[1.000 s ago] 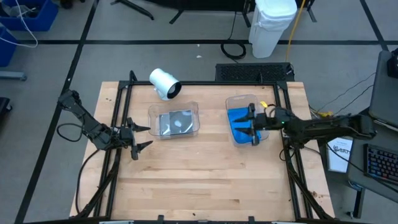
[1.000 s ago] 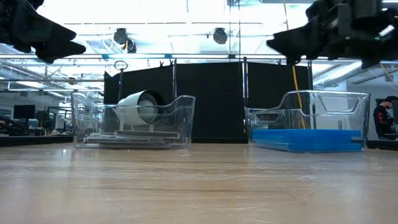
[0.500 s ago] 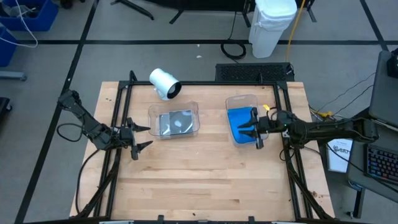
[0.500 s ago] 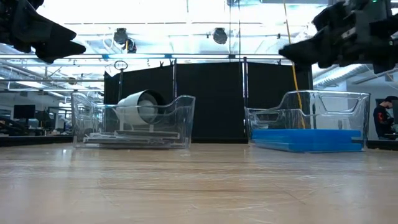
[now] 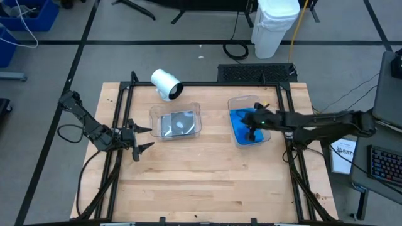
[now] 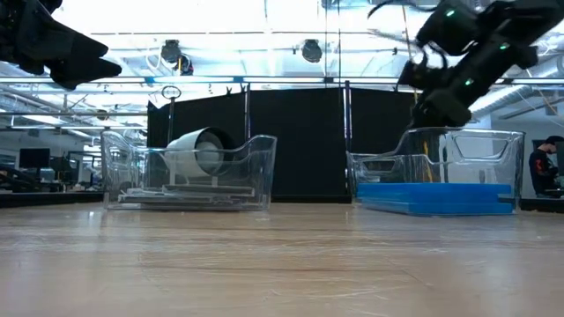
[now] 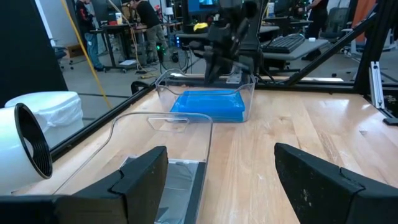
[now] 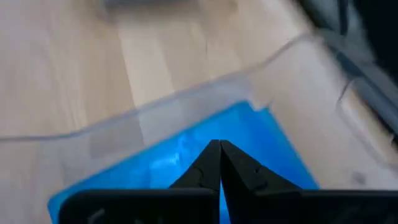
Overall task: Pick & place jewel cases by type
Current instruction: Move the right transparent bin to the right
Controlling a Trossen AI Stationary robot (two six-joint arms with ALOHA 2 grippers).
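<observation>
Right gripper (image 5: 252, 129) has snapped its fingers together, empty, tilting over the blue cases (image 5: 244, 127) in the right tray (image 5: 241, 100); sorting looks finished. Left gripper (image 5: 143, 139) waits spread at left.

The whole table (image 5: 201, 182) is seen from above at an angle in the high view, with floor shown on the left, right and far sides. In the low view the scene is taken from table-top height, level across the wood, toward the room behind. The left clear tray (image 6: 189, 172) and the right clear tray (image 6: 436, 167) are shared by both views. From the left wrist, a forward look is given across the table past the left gripper (image 7: 221, 180) to the right clear tray. From the right wrist, the blue jewel cases (image 8: 186, 155) are seen very close, steeply downward, past the right gripper (image 8: 219, 163).
</observation>
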